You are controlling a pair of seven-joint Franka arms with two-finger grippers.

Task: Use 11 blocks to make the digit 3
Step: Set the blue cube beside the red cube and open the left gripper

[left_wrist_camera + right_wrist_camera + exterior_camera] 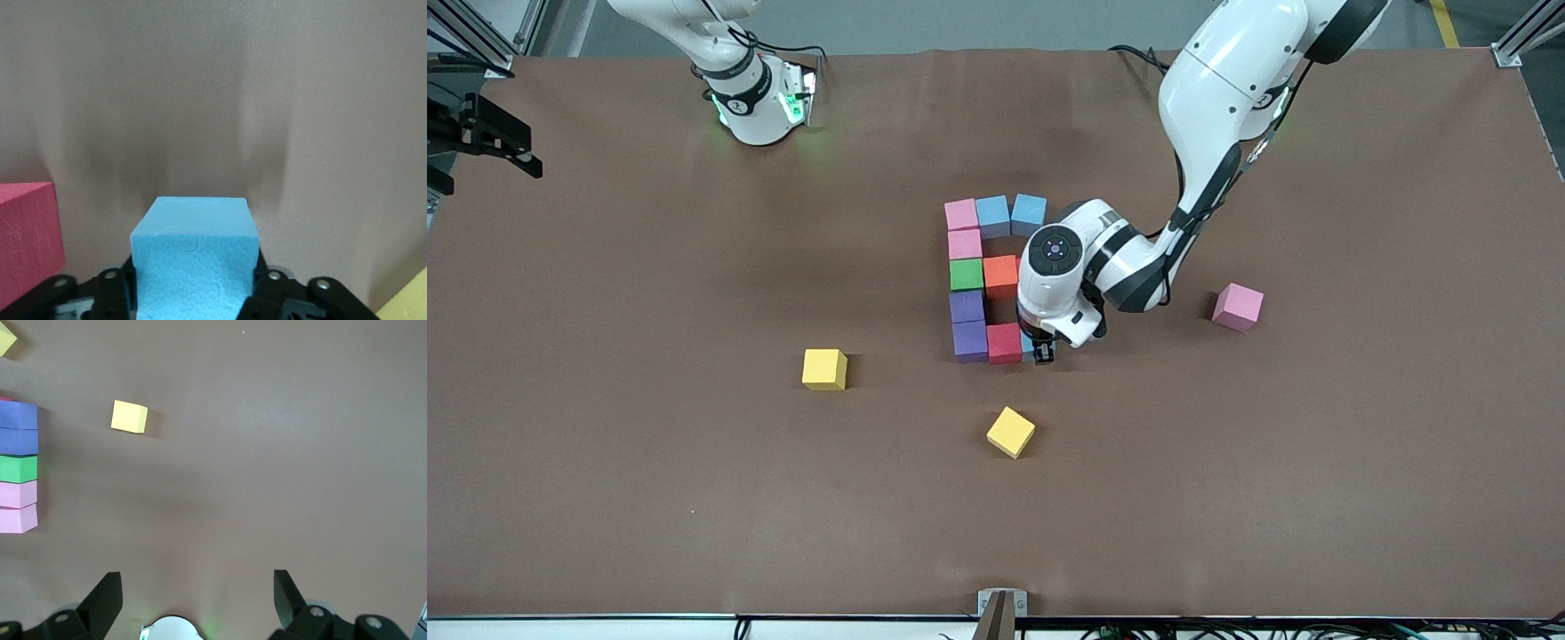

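While the left gripper (1042,351) is down at bench (649,489) level, a light blue block (193,233) sits between its jaws, at the free end of the row of the figure (967,276) that lies nearest the front camera. The left wrist view shows the jaws flanking the block's two sides, but whether they pinch it or have slackened off I cannot tell. The block is there because that row needs a third piece: a purple block (969,340) at the corner, a red block (1004,342) touching it, then the blue one just beside the red, toward the left arm's end of the bench. The spine of pink, pink, green, purple and purple is whole, and the farthest row has its two blue blocks. Only an orange block (1000,274) and a sliver of a red one beside it show in the middle row, since the arm's wrist covers the rest. By my judgement this is the placing step, close to the finish. A spare pink block (1237,307) lies well apart, and two yellow blocks (823,369) lie nearer the front camera. The right gripper (197,593) waits up by its base with jaws spread wide and nothing in them, out of the way
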